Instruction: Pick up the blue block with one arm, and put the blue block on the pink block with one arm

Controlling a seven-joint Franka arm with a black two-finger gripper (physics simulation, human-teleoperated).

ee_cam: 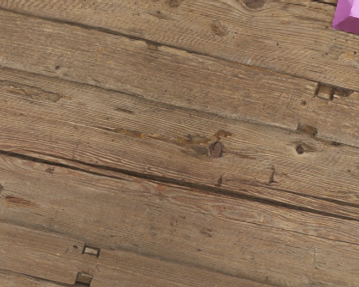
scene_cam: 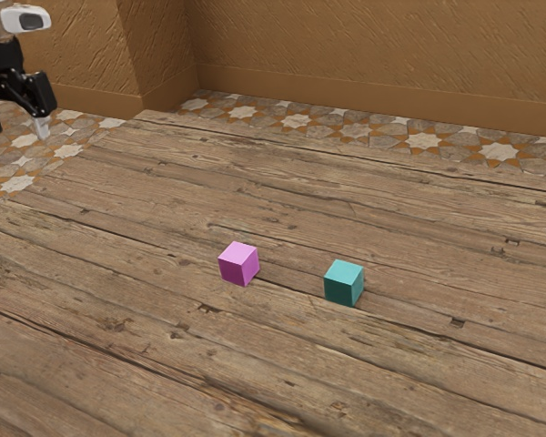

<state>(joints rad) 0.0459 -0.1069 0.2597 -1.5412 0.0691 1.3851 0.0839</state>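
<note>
A teal-blue block [scene_cam: 344,282] rests on the wooden table, right of centre in the exterior view. A pink block [scene_cam: 238,263] sits a short gap to its left on the same planks; a corner of the pink block [ee_cam: 353,18] also shows in the wrist view. My black gripper [scene_cam: 18,124] hangs high at the exterior view's upper left, far from both blocks. Its fingers stand apart with nothing between them, so it is open.
The table is made of rough wooden planks [scene_cam: 164,364] running across the scene. Beyond its far edge lie a patterned tile floor [scene_cam: 391,132] and brown walls [scene_cam: 364,45].
</note>
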